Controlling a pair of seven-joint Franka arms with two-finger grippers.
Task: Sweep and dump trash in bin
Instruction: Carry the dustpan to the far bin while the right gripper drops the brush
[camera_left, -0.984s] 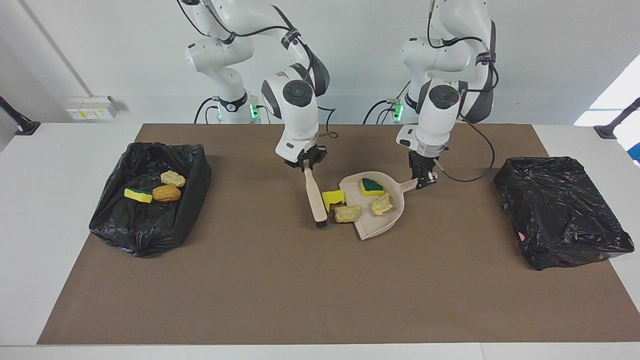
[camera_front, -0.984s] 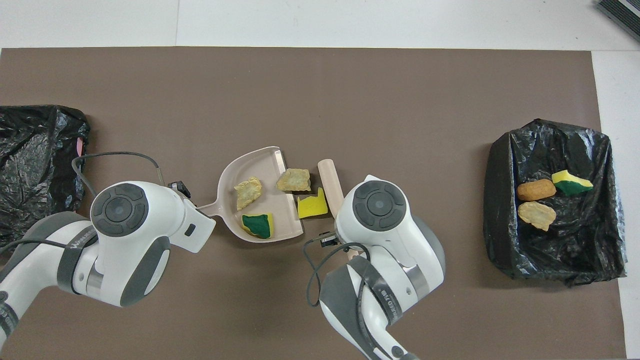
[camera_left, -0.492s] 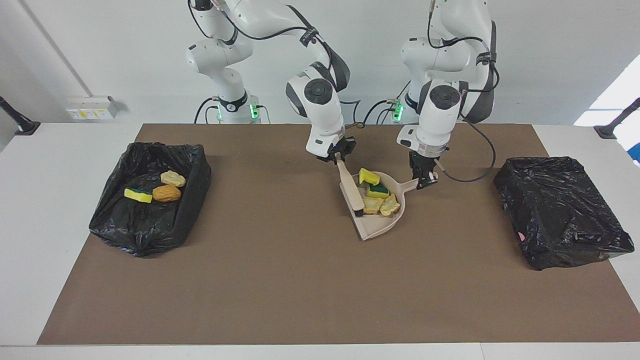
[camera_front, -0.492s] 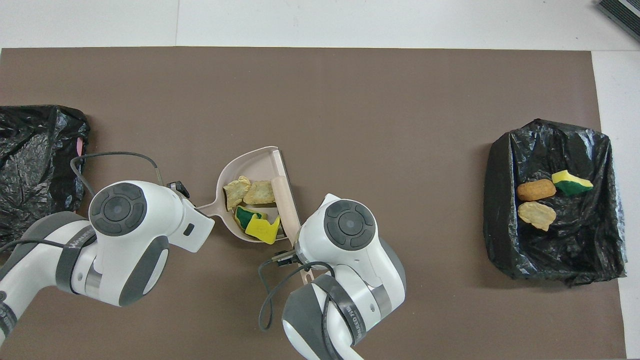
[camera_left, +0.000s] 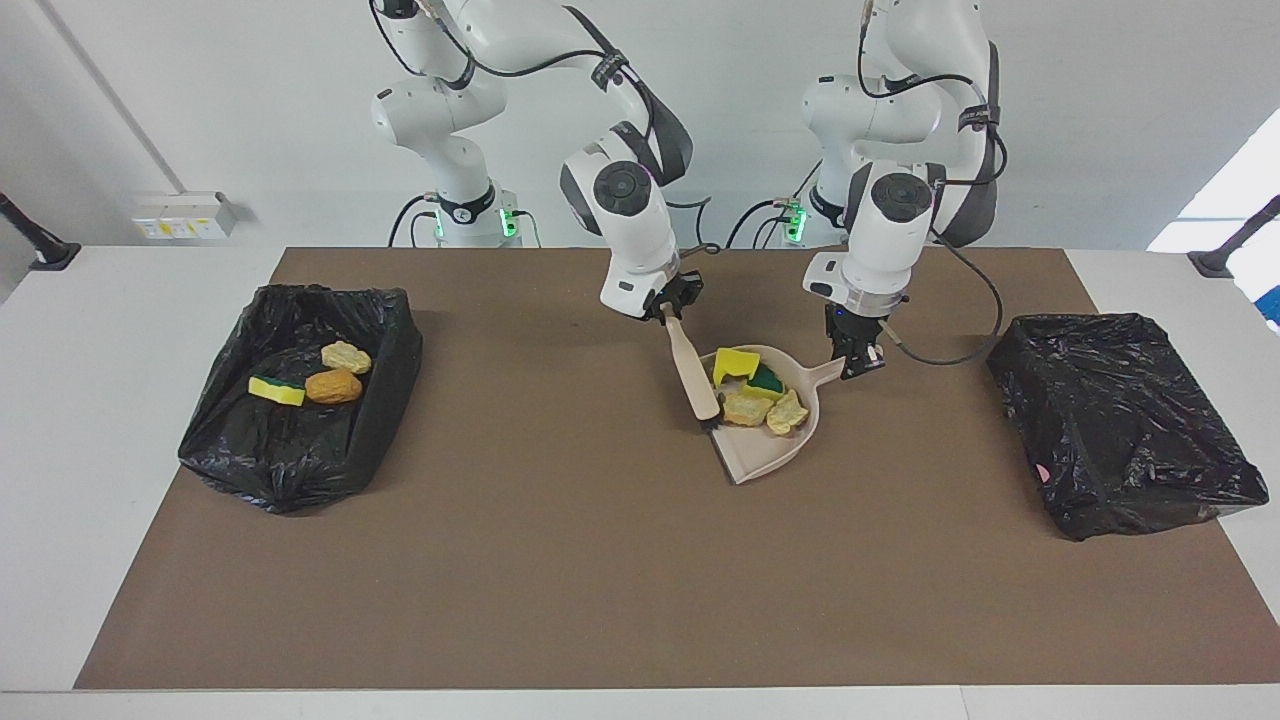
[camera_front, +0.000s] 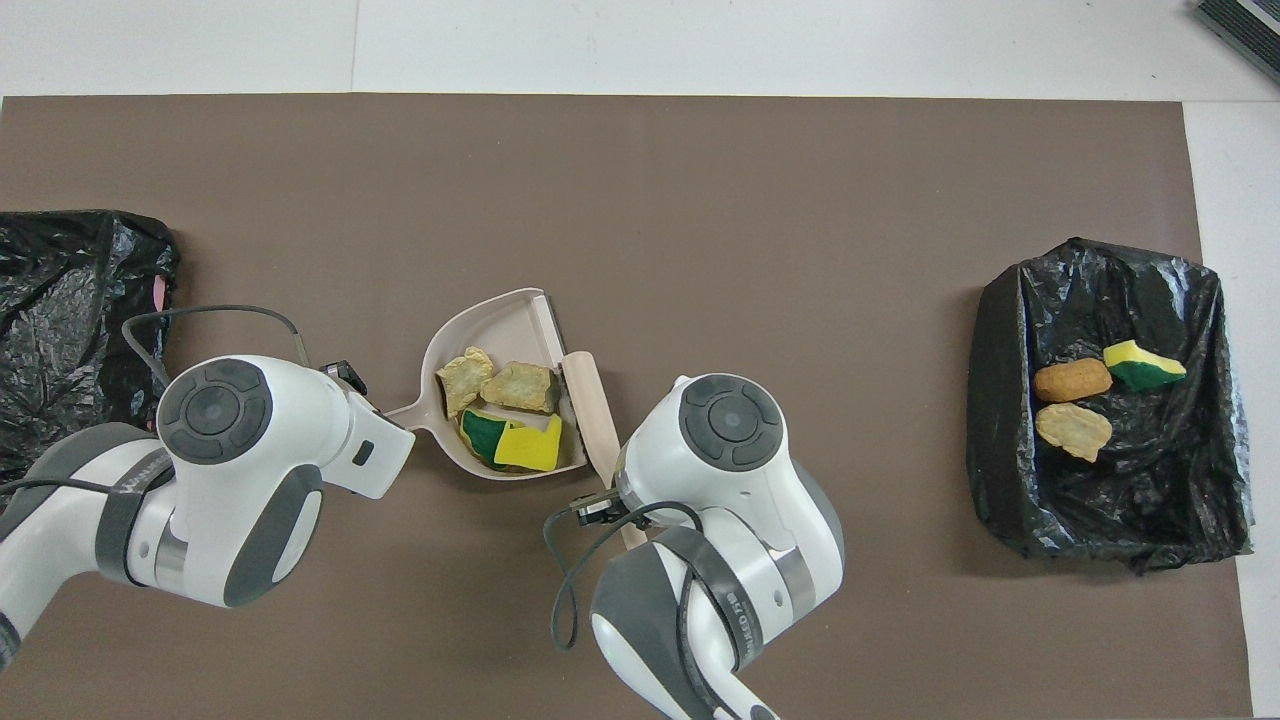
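Swept-in chunks (camera_left: 752, 390) are now piled in the dustpan (camera_left: 770, 450); its handle is clamped by the left gripper (camera_left: 858, 368), the brush (camera_left: 692, 375) by the right gripper (camera_left: 668, 308).

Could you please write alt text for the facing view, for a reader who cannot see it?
Mid-table, the left gripper holds a dustpan with four sponge chunks in it, while the right gripper holds a brush at its mouth. A black-lined bin at the right arm's end holds three more chunks.

The brush (camera_left: 693, 372) has swept 2 chunks (camera_left: 737, 364) into the dustpan (camera_left: 790, 445).
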